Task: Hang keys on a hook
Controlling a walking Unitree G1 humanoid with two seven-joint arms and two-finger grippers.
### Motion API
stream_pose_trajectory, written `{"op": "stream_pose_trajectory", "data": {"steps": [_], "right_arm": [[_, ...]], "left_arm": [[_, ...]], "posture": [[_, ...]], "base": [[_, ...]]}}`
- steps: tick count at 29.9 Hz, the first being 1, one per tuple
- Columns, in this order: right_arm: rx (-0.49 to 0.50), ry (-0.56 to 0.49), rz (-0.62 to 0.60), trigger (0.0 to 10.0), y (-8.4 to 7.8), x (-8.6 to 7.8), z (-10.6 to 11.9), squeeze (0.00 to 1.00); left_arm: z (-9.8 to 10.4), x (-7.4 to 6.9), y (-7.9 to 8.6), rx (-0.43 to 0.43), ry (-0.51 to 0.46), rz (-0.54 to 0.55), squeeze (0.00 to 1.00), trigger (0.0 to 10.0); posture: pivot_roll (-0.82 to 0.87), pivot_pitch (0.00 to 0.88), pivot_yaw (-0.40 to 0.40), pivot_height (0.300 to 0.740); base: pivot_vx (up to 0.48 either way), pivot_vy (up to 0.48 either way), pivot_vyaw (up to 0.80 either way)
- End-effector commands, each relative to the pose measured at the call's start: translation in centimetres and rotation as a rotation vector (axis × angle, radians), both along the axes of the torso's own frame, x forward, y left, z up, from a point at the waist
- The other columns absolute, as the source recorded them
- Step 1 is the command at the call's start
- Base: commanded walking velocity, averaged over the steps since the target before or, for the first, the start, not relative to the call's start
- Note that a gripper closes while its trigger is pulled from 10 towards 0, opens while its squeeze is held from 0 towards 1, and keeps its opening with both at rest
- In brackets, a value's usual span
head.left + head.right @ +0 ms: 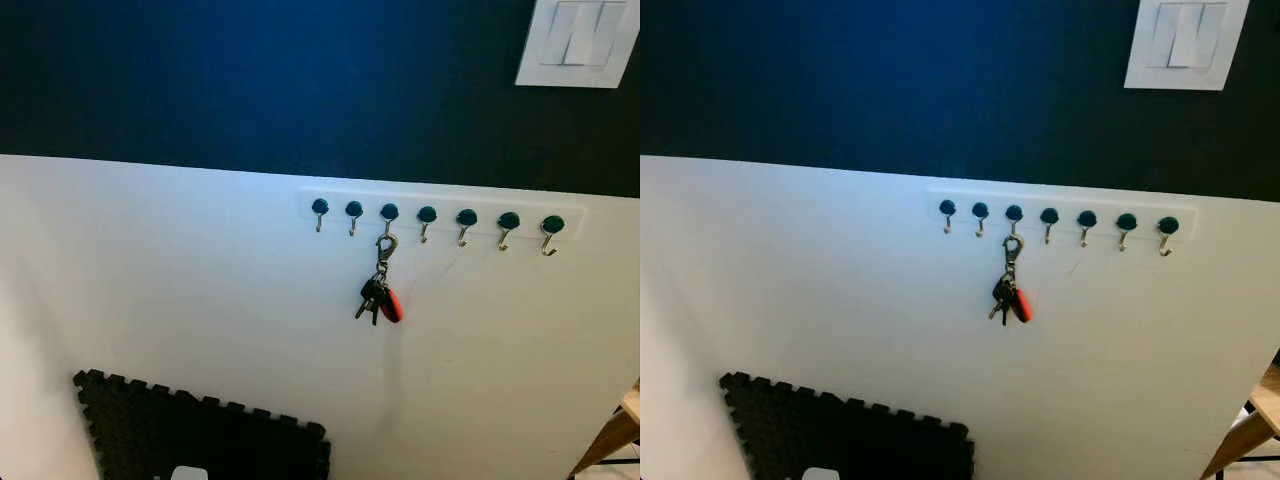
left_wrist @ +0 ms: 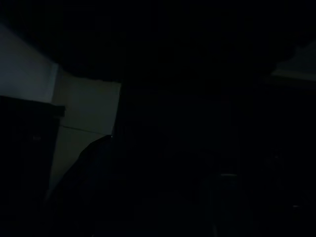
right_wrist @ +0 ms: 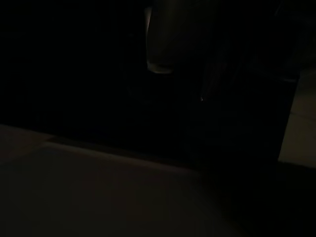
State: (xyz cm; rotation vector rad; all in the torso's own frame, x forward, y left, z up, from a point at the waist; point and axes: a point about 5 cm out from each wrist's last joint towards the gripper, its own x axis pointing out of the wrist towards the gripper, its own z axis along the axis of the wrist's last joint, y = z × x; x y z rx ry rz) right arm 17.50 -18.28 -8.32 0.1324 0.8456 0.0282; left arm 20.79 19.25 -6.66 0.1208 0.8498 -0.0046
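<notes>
Keys (image 1: 378, 298) hang by clasp from third hook (image 1: 389, 214) from left on rack (image 1: 440, 208) | mat (image 1: 200, 435) lower left | my grippers: state cannot tell, wrist views dark

A white plastic light switch (image 1: 578, 40) sits on the dark blue wall (image 1: 250, 70); a black foam floor mat (image 1: 200, 435) lies below.

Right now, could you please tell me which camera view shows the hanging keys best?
The left eye view: the keys hang sharply lit from the third hook of the hook rack. The right eye view shows them equally whole, slightly smaller. Both wrist views are too dark to make them out.
</notes>
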Motion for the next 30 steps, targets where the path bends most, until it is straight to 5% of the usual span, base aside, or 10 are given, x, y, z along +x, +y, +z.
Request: {"op": "stream_pose_trajectory", "data": {"steps": [1, 17, 30], "right_arm": [[0.004, 0.014, -0.019, 10.0, 0.0, -0.2, -0.1, 0.00], [-0.004, 0.057, -0.025, 10.0, 0.0, -1.3, -0.7, 0.00], [0.010, 0.029, -0.036, 10.0, 0.5, -0.3, -0.3, 0.00]], "left_arm": [[-0.1, -0.2, 0.1, 0.018, 0.012, -0.011, 0.00, 10.0], [-0.7, -0.9, -0.5, -0.035, 0.035, -0.035, 0.00, 10.0], [-0.6, -0.8, -0.3, -0.052, 0.015, -0.015, 0.00, 10.0]], "posture": [[0.04, 0.000, 0.009, 0.740], [0.05, 0.000, 0.023, 0.740], [0.04, 0.000, 0.017, 0.740]], "base": [[0.000, 0.000, 0.00], [0.000, 0.000, 0.00], [0.000, 0.000, 0.00]]}}
